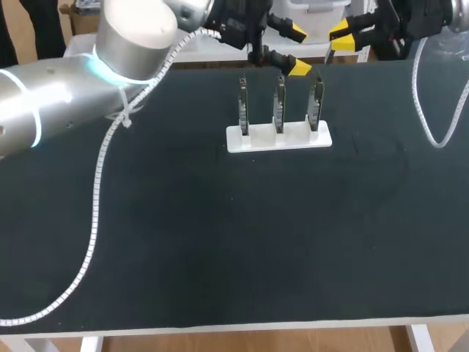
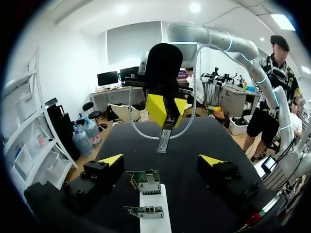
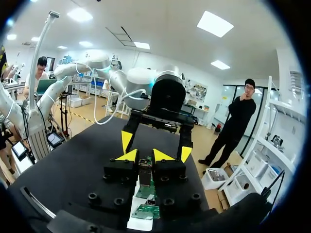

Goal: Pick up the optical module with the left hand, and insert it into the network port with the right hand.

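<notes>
Black table (image 1: 183,242) below; my right end effector (image 3: 145,155) is clamped on the optical module (image 2: 164,138), port boards (image 2: 146,181) beneath it, left end effector (image 2: 161,160) spread apart. Any tilt could jam the module at the port.

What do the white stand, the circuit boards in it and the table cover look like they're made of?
White stand: probably matte plastic; plain white, no shine.
Circuit boards: green laminate carrying grey metal parts, going by the colour and the dull gleam.
Table cover: matte black, likely cloth or a soft mat; no glare, exact material unclear.
</notes>
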Robot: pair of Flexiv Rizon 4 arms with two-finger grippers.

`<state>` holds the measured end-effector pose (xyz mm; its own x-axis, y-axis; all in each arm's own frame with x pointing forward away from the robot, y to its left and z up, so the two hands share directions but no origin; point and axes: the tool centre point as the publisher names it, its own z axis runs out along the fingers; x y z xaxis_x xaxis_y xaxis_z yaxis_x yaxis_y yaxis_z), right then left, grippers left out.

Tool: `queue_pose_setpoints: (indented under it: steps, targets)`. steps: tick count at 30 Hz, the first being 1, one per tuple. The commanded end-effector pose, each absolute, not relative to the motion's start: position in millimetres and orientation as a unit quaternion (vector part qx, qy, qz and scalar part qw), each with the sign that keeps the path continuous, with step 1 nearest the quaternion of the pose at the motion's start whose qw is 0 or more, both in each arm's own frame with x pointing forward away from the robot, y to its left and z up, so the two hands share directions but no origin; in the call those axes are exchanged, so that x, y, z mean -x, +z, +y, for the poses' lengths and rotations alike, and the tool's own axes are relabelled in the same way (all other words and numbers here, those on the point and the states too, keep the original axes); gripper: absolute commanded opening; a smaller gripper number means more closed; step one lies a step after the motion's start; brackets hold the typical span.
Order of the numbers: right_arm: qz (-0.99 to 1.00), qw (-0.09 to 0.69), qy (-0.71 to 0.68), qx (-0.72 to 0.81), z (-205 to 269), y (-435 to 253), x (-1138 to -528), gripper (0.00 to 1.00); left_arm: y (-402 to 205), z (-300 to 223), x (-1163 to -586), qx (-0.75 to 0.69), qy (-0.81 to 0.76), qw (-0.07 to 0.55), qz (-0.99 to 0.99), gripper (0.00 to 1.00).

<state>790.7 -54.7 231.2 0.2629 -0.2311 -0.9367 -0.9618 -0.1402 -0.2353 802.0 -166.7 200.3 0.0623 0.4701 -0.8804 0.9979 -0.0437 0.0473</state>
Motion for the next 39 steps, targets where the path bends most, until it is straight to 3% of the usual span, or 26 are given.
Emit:
queue_pose_setpoints:
  steps: [1,25,39]
  targets:
    - [0.463,0.465,0.392,0.645,-54.5,231.2,-790.1,0.00,199.5,-168.8,-805.8,-0.632,-0.367,0.367,0.576,1.00]
    - [0.462,0.469,0.415,0.628,-56.4,228.0,-783.5,0.00,199.5,-168.8,-805.8,-0.632,-0.367,0.367,0.576,1.00]
    - [0.466,0.424,0.416,0.656,-57.1,224.3,-787.2,0.00,199.5,-168.8,-805.8,-0.632,-0.367,0.367,0.576,1.00]
